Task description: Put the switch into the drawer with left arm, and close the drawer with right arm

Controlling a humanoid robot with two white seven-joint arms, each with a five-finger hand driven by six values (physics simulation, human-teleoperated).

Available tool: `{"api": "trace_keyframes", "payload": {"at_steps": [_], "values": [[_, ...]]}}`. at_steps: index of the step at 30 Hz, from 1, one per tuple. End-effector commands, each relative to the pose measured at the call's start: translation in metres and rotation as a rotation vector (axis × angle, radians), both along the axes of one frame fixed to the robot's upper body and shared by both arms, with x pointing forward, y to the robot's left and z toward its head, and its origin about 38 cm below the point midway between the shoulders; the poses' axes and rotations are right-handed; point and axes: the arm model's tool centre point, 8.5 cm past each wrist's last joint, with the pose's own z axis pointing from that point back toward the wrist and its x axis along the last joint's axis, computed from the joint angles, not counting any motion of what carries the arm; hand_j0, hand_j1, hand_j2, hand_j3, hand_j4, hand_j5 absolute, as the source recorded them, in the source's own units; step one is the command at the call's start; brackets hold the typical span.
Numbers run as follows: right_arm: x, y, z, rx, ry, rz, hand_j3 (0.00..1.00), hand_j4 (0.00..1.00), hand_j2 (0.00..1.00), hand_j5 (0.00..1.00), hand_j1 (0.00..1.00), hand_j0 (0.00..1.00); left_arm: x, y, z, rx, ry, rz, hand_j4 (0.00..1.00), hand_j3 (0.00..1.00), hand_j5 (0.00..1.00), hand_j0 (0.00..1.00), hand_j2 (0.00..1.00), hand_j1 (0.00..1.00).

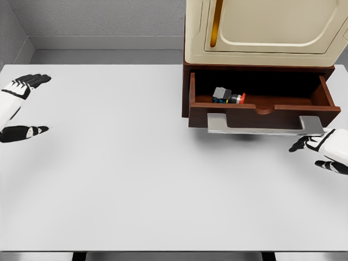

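Right hand (pixel 321 148) at the right edge of the view, low over the worktop (pixel 136 179), just near of the drawer's right end; fingers extended and relaxed, pointing left, grasping nothing. Its fingertips (pixel 298 146) lie just below and beside the right end of the grey handle (pixel 265 126); contact with the handle cannot be told from this view. Left hand (pixel 22 109) at the far-left edge, well apart from the drawer, released: fingers spread, upper fingers reaching right, thumb (pixel 30 131) lower down, nothing between them. Drawer (pixel 261 111) stands pulled out from the dark red-brown cabinet (pixel 186 81) at the far right of the worktop, its front panel facing near, the handle fixed across that panel. Switch (pixel 227 97) lies inside the drawer, on its floor, left of centre: a small dark body with a grey top, blue markings and a red tip pointing right. It is clear of the drawer walls. A cream appliance (pixel 261 27) with a rounded door panel sits on top of the cabinet. Grey walls behind.
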Motion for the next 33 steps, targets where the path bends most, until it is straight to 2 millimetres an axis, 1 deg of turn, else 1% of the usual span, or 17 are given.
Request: {"api": "trace_keyframes", "payload": {"at_steps": [1,4,5,8,11,15,18,22,33], "values": [[0.002,-0.004,0.001,0.013,-0.001,-0.019,0.74,0.74,0.74,0.74,0.74,0.74,0.0,0.015,-0.013,0.015,0.084,0.016,1.0,1.0,1.0,1.0,1.0,1.0],[0.002,-0.005,0.001,0.013,-0.001,-0.02,0.74,0.74,0.74,0.74,0.74,0.74,-0.001,0.013,-0.015,0.013,0.09,0.013,1.0,1.0,1.0,1.0,1.0,1.0],[0.002,-0.006,0.001,0.008,0.002,-0.02,0.74,0.74,0.74,0.74,0.74,0.74,-0.001,0.01,-0.018,-0.002,0.089,0.011,1.0,1.0,1.0,1.0,1.0,1.0],[0.003,-0.011,0.0,-0.015,0.013,-0.029,0.73,0.73,0.73,0.73,0.73,0.73,-0.001,0.007,-0.019,-0.013,0.087,0.01,1.0,1.0,1.0,1.0,1.0,1.0],[0.001,-0.017,-0.004,-0.056,0.027,-0.032,0.69,0.69,0.69,0.69,0.69,0.69,-0.001,0.002,-0.023,-0.032,0.087,0.007,1.0,1.0,1.0,1.0,1.0,1.0],[-0.002,-0.015,-0.008,-0.08,0.041,-0.018,0.69,0.69,0.69,0.69,0.69,0.69,-0.001,0.001,-0.022,-0.033,0.084,0.006,1.0,1.0,1.0,1.0,1.0,1.0],[0.002,-0.014,-0.001,-0.06,0.016,-0.022,0.69,0.69,0.69,0.69,0.69,0.69,-0.001,0.001,-0.022,-0.034,0.082,0.004,1.0,1.0,1.0,1.0,1.0,1.0],[0.001,-0.014,-0.004,-0.045,0.015,-0.031,0.69,0.69,0.69,0.69,0.69,0.69,-0.001,0.0,-0.022,-0.033,0.082,0.002,1.0,1.0,1.0,1.0,1.0,1.0],[0.008,-0.007,0.002,-0.012,-0.028,-0.028,0.72,0.72,0.72,0.72,0.72,0.72,-0.001,0.0,-0.022,-0.033,0.083,0.003,1.0,1.0,1.0,1.0,1.0,1.0]]}}
